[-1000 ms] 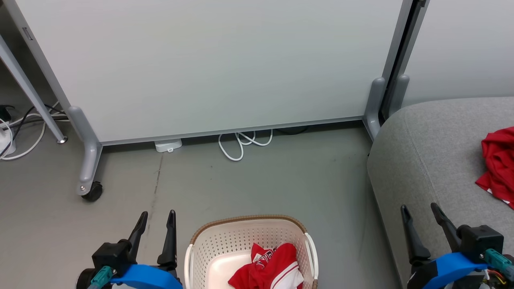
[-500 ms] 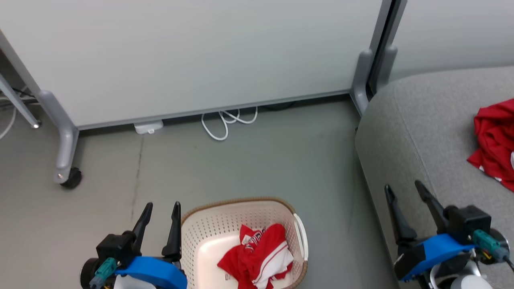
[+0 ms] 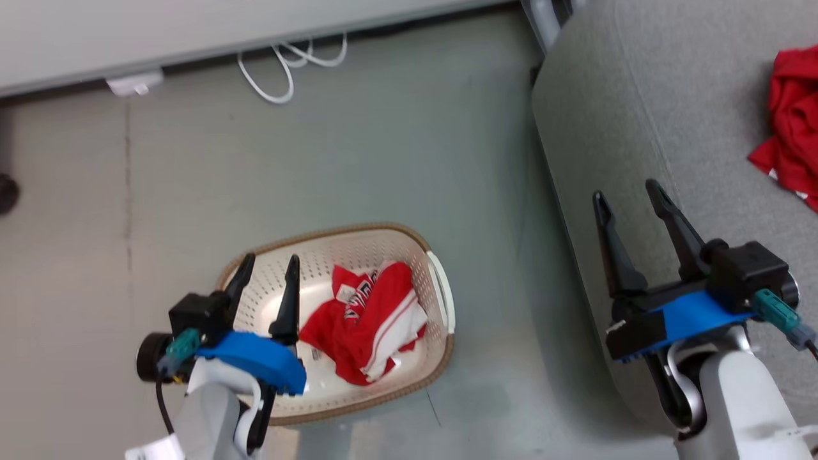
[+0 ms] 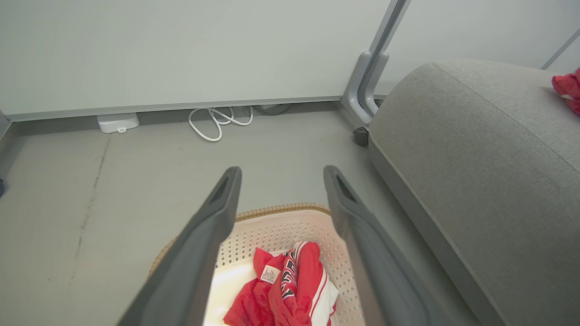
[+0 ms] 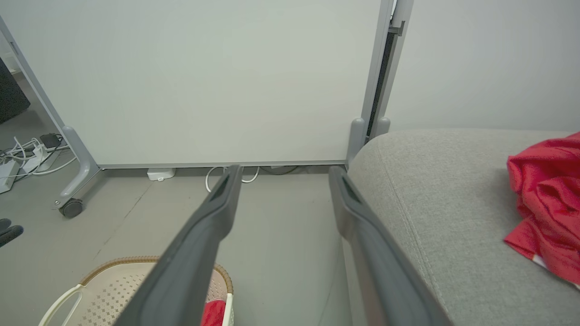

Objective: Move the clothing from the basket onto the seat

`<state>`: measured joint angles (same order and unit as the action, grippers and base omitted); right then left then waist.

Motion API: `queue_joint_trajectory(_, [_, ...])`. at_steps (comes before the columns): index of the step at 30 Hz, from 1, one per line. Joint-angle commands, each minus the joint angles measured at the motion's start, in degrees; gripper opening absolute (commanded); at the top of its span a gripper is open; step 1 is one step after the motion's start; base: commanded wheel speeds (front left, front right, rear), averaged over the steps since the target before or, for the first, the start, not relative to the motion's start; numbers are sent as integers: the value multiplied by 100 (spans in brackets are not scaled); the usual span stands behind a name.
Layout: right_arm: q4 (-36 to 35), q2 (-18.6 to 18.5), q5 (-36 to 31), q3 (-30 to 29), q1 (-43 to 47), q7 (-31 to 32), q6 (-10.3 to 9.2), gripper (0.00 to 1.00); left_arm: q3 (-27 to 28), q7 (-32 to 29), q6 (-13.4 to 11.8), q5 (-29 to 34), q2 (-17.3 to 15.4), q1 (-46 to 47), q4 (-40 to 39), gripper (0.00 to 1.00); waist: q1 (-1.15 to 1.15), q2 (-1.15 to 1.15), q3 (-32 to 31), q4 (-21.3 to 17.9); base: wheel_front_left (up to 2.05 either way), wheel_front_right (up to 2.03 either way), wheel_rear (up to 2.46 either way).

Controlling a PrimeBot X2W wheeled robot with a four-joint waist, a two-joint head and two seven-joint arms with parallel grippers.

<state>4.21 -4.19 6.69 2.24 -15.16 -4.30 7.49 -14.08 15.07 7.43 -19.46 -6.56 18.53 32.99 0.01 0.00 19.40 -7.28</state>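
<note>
Meanwhile, the left gripper (image 3: 271,260) is hanging just above the left side of the basket (image 3: 383,227). Its two dark fingers are spread wide and grasping nothing, apparently lining up for a reach at the red garment (image 3: 364,319). That garment is lying crumpled inside the basket, toward its right half, with white stripes and lettering showing. The right gripper (image 3: 625,191) is hovering well to the right of the basket, over the edge of the seat (image 3: 639,96), likewise released and empty. It is probably standing clear so the other arm can work.

A second red garment (image 3: 795,128) is already resting on the seat, far to the right of the basket, so the job is looking about half done. The basket is sitting directly on a plain grey floor (image 3: 383,140), close beside the seat's rounded end but not touching it, which is making for a short carry.

Beyond the basket, a white partition panel (image 5: 204,81) on a grey wheeled leg (image 5: 86,170) is closing off the room. A looped white cable (image 3: 281,61) and a small white box (image 3: 135,83) are lying at its foot. Soft, bunched cloth is likely calling for a deep pinch into the folds.
</note>
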Motion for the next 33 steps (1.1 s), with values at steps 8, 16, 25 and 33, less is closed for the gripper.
queue_joint_trajectory(8, [70, 78, 122, 335, -673, -266, 1, 100, -200, 15, 7, -58, -189, 996, 820, 100, -1, 0, 1350, -611, 0, 0, 0])
queue_joint_trajectory(16, [166, 126, 248, 553, -991, -468, 1, 100, -390, 15, 7, -251, -335, 1440, 1551, 100, -1, 0, 1907, -877, 0, 0, 0])
queue_joint_trajectory(25, [357, 137, 525, 800, -1205, -757, 1, 100, -701, -6, 7, -587, -513, 1841, 2374, 100, -1, 0, 2388, -1245, 0, 0, 0])
queue_joint_trajectory(33, [451, 135, 718, 907, -1283, -907, 1, 100, -643, -39, -22, -738, -590, 2143, 2932, 100, -1, 0, 2661, -1440, 0, 0, 0])
